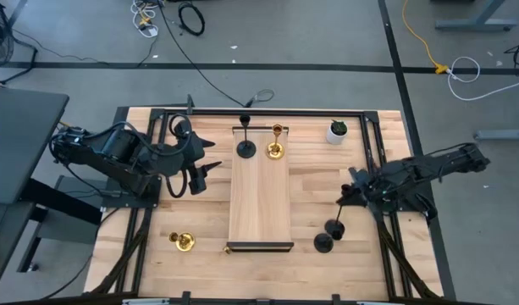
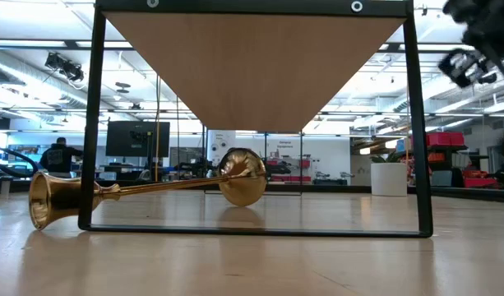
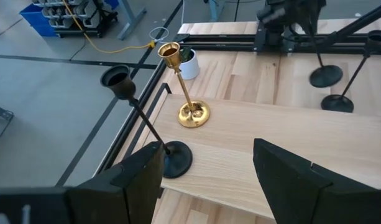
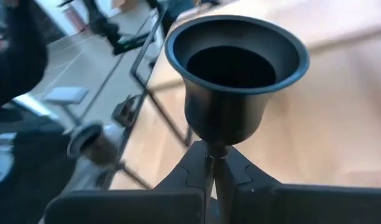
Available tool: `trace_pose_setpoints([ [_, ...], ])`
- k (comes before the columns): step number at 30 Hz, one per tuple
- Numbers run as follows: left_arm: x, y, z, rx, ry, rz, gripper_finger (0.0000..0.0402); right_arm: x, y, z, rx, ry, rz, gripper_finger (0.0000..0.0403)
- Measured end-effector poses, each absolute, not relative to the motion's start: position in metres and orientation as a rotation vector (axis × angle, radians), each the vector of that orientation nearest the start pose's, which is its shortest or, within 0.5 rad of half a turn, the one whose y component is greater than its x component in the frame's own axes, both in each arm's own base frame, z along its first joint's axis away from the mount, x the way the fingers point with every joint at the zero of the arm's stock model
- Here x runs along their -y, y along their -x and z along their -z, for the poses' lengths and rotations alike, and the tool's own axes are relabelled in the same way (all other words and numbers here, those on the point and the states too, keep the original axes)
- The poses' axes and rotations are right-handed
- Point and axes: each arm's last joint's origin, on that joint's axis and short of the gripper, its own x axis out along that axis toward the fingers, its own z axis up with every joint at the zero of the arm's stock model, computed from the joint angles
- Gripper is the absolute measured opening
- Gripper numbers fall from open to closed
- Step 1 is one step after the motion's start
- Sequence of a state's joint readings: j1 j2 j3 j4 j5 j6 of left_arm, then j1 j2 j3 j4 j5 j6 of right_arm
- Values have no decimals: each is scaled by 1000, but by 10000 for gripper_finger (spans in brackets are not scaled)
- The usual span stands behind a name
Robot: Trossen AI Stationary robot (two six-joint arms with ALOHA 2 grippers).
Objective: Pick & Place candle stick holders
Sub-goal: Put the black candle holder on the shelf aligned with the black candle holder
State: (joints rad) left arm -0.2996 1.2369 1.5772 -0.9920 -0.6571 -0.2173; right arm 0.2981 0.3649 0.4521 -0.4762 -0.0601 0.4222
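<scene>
The right gripper is clamped tight on the thin stem of a black candle holder, over by the table's right edge, with another black holder just beside it. The left gripper hangs wide and empty near the board's left edge. On the board's far end stand 1 black holder and 1 gold holder. Another gold holder lies tipped over near the front left corner.

Grey floor crossed by black tape lines, loose cables, blue bin
</scene>
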Motion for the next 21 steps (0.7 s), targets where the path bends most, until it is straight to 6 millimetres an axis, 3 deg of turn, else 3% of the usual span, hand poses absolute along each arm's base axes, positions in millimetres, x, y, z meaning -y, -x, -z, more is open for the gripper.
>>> trace_pose_setpoints([
  [7, 47, -212, -436, -539, -94, -404, 248, -26, -96, -295, -301, -297, -130, 2],
  [12, 47, -213, -437, -528, -88, -403, 248, -29, -110, -328, -197, -235, -110, 2],
  [21, 50, -218, -444, -458, -35, -326, 248, -42, -174, -361, -175, -90, -18, 2],
])
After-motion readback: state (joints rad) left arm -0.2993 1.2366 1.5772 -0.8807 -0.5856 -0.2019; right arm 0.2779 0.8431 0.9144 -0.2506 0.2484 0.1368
